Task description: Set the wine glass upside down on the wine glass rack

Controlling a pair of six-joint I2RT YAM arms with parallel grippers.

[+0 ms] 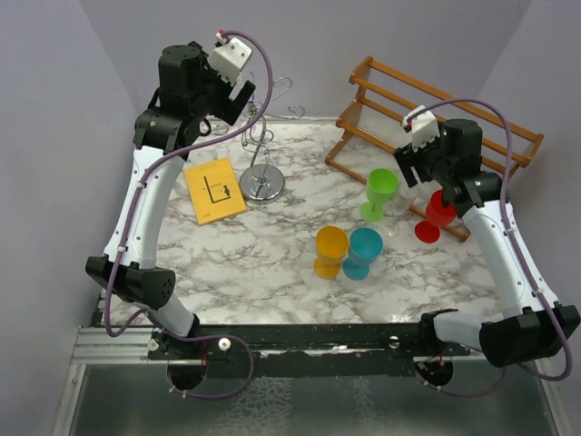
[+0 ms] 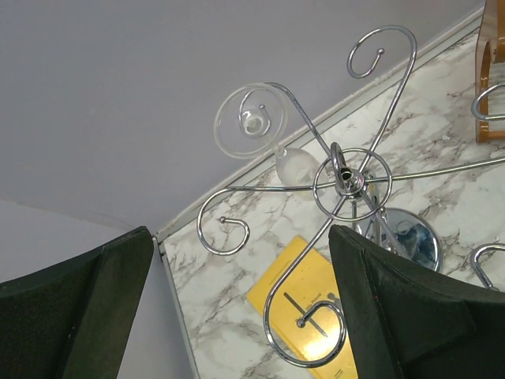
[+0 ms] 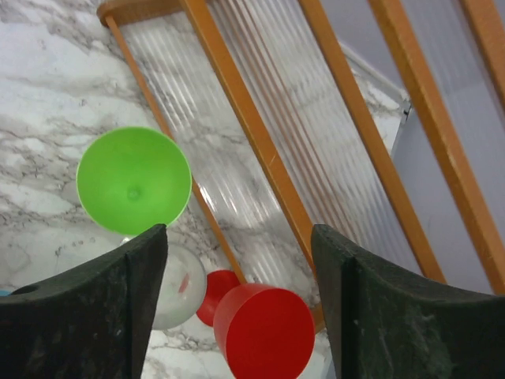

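Note:
The chrome wine glass rack (image 1: 264, 178) stands at the back left, with its scroll arms spread out in the left wrist view (image 2: 339, 178). A clear wine glass (image 2: 251, 121) hangs upside down from one scroll arm, foot on top and bowl below. My left gripper (image 2: 241, 316) is open and empty, above the rack and apart from the glass; it also shows in the top view (image 1: 243, 98). My right gripper (image 3: 241, 308) is open and empty, hovering over a red glass (image 3: 264, 332) at the right.
A brown wooden slatted rack (image 1: 436, 127) stands at the back right. Green (image 1: 381, 193), yellow (image 1: 330, 250), blue (image 1: 365, 250) and red (image 1: 438, 213) glasses and another clear glass (image 3: 177, 288) stand centre right. A yellow card (image 1: 214, 189) lies left of the chrome base.

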